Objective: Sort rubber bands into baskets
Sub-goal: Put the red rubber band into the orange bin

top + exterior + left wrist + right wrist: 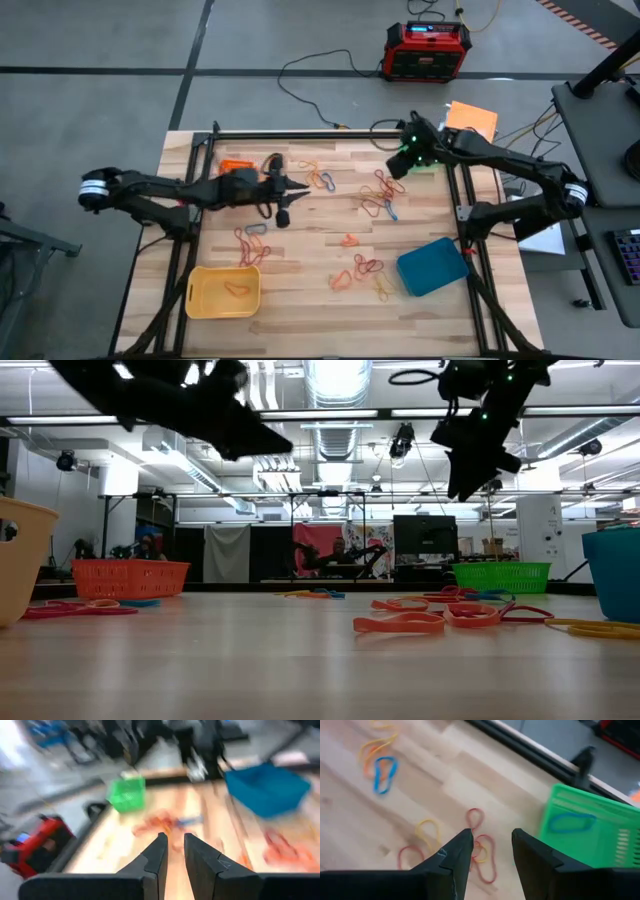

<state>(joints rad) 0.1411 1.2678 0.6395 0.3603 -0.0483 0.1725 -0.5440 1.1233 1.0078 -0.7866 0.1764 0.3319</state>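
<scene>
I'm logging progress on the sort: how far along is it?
Early. Done: one band in the yellow basket and a blue band in the green basket. In hand: most likely a band in the left gripper; the right gripper is empty. Left: many loose bands on the table.

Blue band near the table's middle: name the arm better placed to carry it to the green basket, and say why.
Right. The right gripper hovers open by the green basket, with the blue band close below it. The left gripper is across the table by the orange basket.
</scene>
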